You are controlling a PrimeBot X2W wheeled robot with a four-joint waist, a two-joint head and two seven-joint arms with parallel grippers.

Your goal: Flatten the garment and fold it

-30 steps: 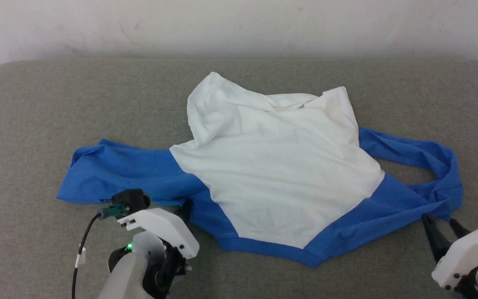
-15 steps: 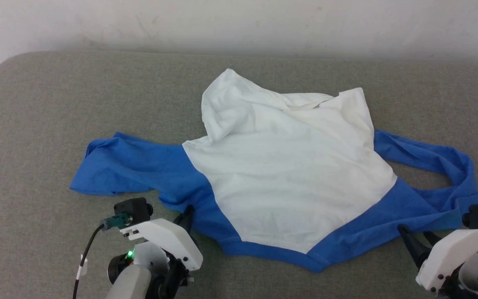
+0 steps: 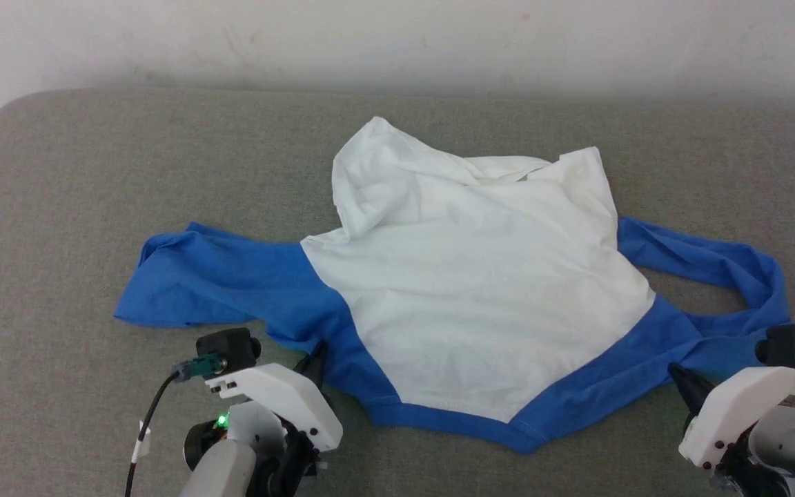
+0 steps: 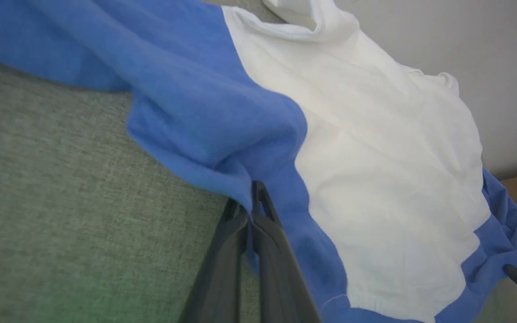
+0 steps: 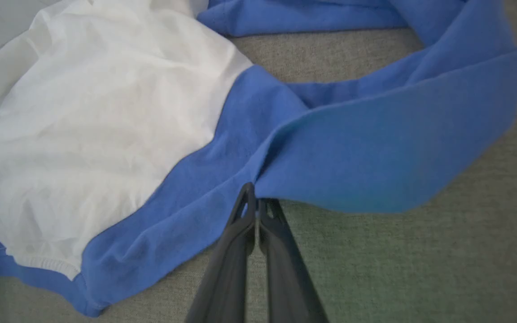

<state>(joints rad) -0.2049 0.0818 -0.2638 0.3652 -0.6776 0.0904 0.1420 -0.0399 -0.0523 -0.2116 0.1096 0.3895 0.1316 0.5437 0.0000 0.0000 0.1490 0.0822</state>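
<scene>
Flattening in hand: pinching the garment [image 3: 480,304], lying rumpled midway across the grey cushion [image 3: 94,172], by its blue sleeve cloth toward the cushion's near edge, left gripper [image 3: 315,353] and right gripper [image 3: 678,374] each pressed together on a fold. Next, probably calling for lifting both holds up off the cushion, stretching the garment between them in the air.
</scene>
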